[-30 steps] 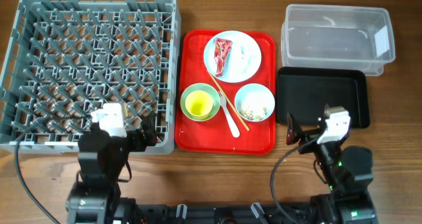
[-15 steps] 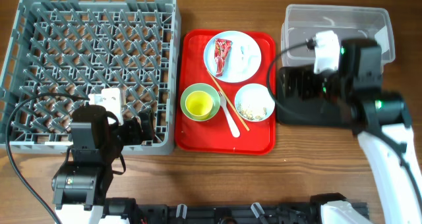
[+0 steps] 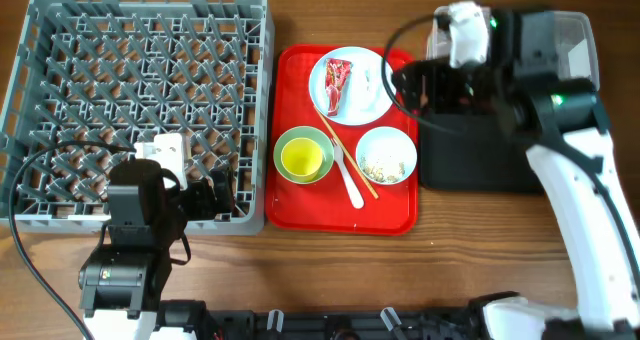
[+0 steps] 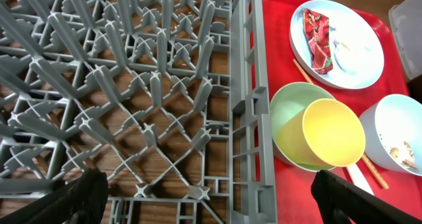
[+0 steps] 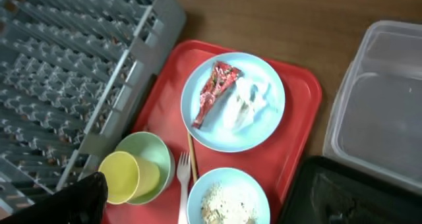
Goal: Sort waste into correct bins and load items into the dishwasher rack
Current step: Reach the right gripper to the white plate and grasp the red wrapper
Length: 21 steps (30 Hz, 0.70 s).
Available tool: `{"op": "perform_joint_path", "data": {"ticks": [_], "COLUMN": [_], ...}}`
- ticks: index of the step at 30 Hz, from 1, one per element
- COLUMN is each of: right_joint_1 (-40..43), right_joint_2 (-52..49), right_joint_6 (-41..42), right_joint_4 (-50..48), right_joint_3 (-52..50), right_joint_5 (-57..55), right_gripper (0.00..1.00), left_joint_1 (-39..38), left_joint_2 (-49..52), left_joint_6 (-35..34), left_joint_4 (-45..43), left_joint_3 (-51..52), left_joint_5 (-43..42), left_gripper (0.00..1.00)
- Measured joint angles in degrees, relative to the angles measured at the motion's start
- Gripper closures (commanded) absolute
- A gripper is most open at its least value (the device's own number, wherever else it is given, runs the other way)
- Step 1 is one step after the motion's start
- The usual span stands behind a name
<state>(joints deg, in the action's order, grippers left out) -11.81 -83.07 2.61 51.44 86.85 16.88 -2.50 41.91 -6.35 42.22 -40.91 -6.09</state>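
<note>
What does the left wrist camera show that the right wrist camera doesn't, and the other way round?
Only left wrist: the left gripper, its fingers spread at the frame's lower corners.
Only right wrist: the black tray and the tines of the fork.
Both: the rack, the red tray, the plate with wrapper and tissue, the cup inside the green bowl, the blue bowl with crumbs, a chopstick, and part of the tub.
</note>
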Motion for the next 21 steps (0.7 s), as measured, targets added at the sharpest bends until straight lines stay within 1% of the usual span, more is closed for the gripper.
{"op": "perform_joint_path", "data": {"ticks": [3, 5, 6, 8, 10, 12, 14, 18, 20, 21], "right_joint_1": [-2.8, -4.8, -5.8, -6.9, -7.7, -8.2, -8.2, -8.2, -8.2, -8.2], "right_joint_2": [-6.8, -11.0, -13.6, -18.1, -23.8, -30.2, -33.6, -38.6, -40.1, -40.8], "right_joint_6": [0.7, 1.8, 3.0, 4.9, 7.9, 11.9, 13.7, 16.9, 18.0, 18.4], "right_joint_4": [-1.6, -3.8, -4.7, -5.1, -5.2, -5.3, -5.5, -7.5, -8.2, -8.6], "right_joint_3": [6.5, 7.4, 7.5, 7.5, 7.5, 7.5, 7.5, 7.5, 7.5, 7.5], "right_joint_5": [-4.3, -7.9, -9.7, -11.4, -12.7, -13.1, -13.0, -12.5, -12.0, -11.9], "right_gripper": [0.01, 0.05, 0.09, 0.13, 0.16, 0.20, 0.21, 0.31, 0.33, 0.37], "left_joint_1": [0.0, 0.0, 0.0, 0.0, 0.0, 0.0, 0.0, 0.0, 0.0, 0.0], "left_joint_2": [0.2, 0.2, 0.2, 0.2, 0.2, 0.2, 0.2, 0.2, 0.2, 0.2], "left_joint_6": [0.0, 0.0, 0.0, 0.0, 0.0, 0.0, 0.0, 0.0, 0.0, 0.0], "left_joint_4": [0.0, -0.1, -0.1, -0.2, -0.2, -0.2, -0.2, -0.2, -0.2, -0.2], "left_joint_3": [0.0, 0.0, 0.0, 0.0, 0.0, 0.0, 0.0, 0.0, 0.0, 0.0], "left_joint_5": [0.0, 0.0, 0.0, 0.0, 0.0, 0.0, 0.0, 0.0, 0.0, 0.0], "left_gripper": [0.00, 0.00, 0.00, 0.00, 0.00, 0.00, 0.00, 0.00, 0.00, 0.00]}}
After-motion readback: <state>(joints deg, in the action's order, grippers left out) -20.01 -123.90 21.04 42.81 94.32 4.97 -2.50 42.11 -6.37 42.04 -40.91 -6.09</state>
